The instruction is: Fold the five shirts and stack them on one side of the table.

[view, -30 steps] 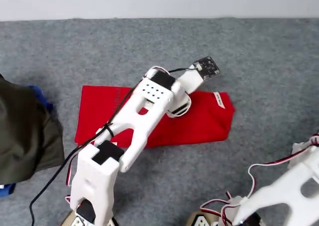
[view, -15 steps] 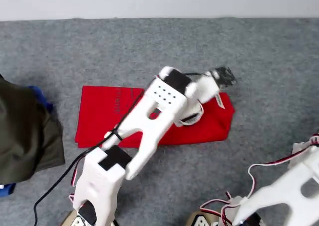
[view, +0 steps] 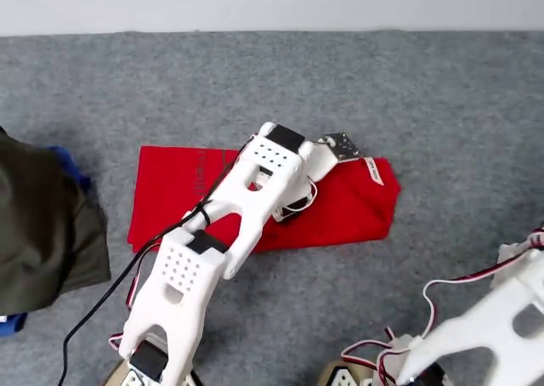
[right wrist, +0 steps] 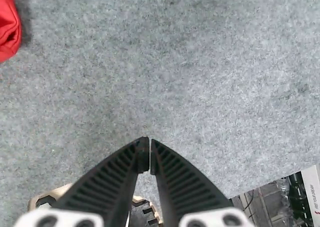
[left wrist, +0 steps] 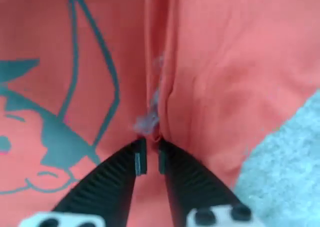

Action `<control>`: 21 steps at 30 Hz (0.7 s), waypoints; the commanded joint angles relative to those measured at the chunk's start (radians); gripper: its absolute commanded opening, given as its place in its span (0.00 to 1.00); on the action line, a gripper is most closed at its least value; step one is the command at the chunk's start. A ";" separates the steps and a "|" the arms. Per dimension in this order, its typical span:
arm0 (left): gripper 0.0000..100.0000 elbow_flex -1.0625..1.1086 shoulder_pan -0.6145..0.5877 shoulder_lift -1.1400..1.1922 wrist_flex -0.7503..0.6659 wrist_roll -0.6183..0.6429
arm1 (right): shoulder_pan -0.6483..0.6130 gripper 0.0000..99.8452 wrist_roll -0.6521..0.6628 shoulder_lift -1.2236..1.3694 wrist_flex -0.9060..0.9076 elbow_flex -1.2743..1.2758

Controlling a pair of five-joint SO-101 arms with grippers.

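Red shirt (view: pixel 357 207) — soft, light, limp — should lift best by a pinched fold. Left gripper (left wrist: pixel 148 149) nips its raised ridge, jaws nearly together; right gripper (right wrist: pixel 150 157) is closed on nothing.

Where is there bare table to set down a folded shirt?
Bare: the strip between red shirt and wall, and the patch right of it, beyond the right arm. Crowded: the left edge, by the dark pile.

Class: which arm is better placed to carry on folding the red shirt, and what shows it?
Left, probably. The left gripper is down on the red shirt, shut on a raised crease. The right gripper is shut over the grey table, apart from the shirt.
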 commanded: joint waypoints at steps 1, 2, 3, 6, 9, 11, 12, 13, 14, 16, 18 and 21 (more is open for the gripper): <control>0.05 -0.065 -0.006 0.008 0.005 -0.015 | 0.002 0.01 0.011 -0.031 0.007 -0.043; 0.05 -0.099 -0.003 0.005 0.025 -0.014 | 0.002 0.01 0.011 -0.031 0.007 -0.043; 0.05 -0.143 0.000 -0.002 0.052 -0.012 | 0.002 0.01 0.011 -0.031 0.007 -0.043; 0.06 -0.289 0.017 -0.018 0.126 -0.011 | 0.002 0.01 0.011 -0.031 0.007 -0.043; 0.06 -0.397 0.037 -0.035 0.152 -0.008 | 0.002 0.01 0.011 -0.031 0.007 -0.043; 0.06 -0.429 0.054 -0.051 0.149 -0.008 | 0.002 0.01 0.011 -0.031 0.007 -0.043; 0.06 -0.437 0.068 -0.055 0.147 -0.008 | 0.002 0.01 0.011 -0.031 0.007 -0.043; 0.06 -0.440 0.084 -0.055 0.146 -0.008 | 0.002 0.01 0.011 -0.031 0.007 -0.043; 0.06 -0.440 0.100 -0.054 0.144 -0.009 | 0.002 0.01 0.011 -0.031 0.007 -0.043; 0.06 -0.435 0.127 -0.038 0.118 -0.009 | 0.002 0.01 0.011 -0.031 0.007 -0.043; 0.06 -0.443 0.138 0.002 0.081 -0.009 | 0.001 0.01 0.011 -0.031 0.007 -0.043; 0.06 -0.444 0.138 0.063 0.009 -0.008 | 0.001 0.01 0.011 -0.031 0.007 -0.043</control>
